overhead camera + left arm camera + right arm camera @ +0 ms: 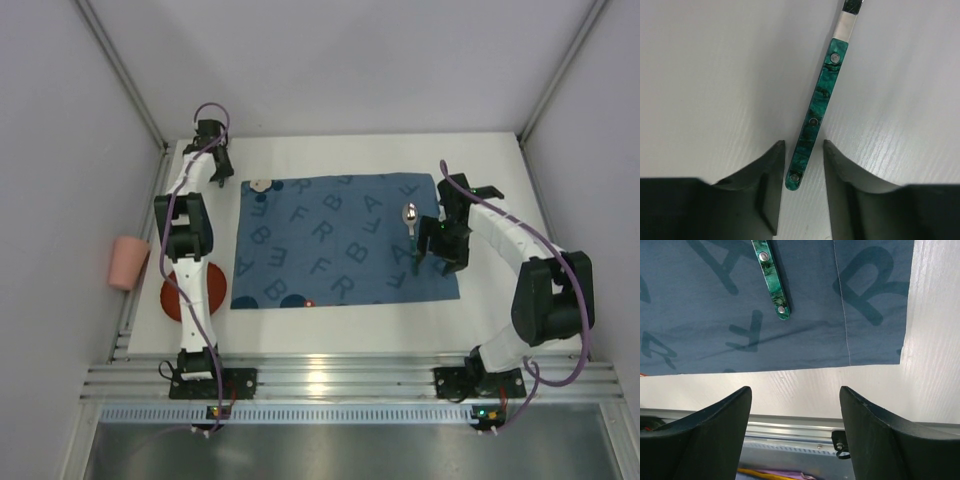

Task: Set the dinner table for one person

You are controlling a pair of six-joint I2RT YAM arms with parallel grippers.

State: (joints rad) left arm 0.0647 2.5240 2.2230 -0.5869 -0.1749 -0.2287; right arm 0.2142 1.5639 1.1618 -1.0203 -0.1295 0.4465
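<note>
The white dinner table [350, 325] carries a blue letter-printed placemat [340, 240]. A spoon [410, 225] with a green marbled handle [771, 280] lies on the mat's right side. My right gripper [437, 258] is wide open and empty [795, 390], just right of the spoon and over the mat's right side. My left gripper [217, 165] is at the far left corner. In the left wrist view it is open [804, 145], its fingers either side of the end of a green-handled utensil [820, 95] lying on the bare table. A red plate [205, 290] lies at the near left, partly under the left arm.
A pink cup [128, 262] sits outside the table's left edge. A small pale round cartoon face is printed at the mat's far left corner. The ribbed aluminium rail [340, 380] runs along the near edge, also in the right wrist view [790, 422]. Grey walls enclose the sides.
</note>
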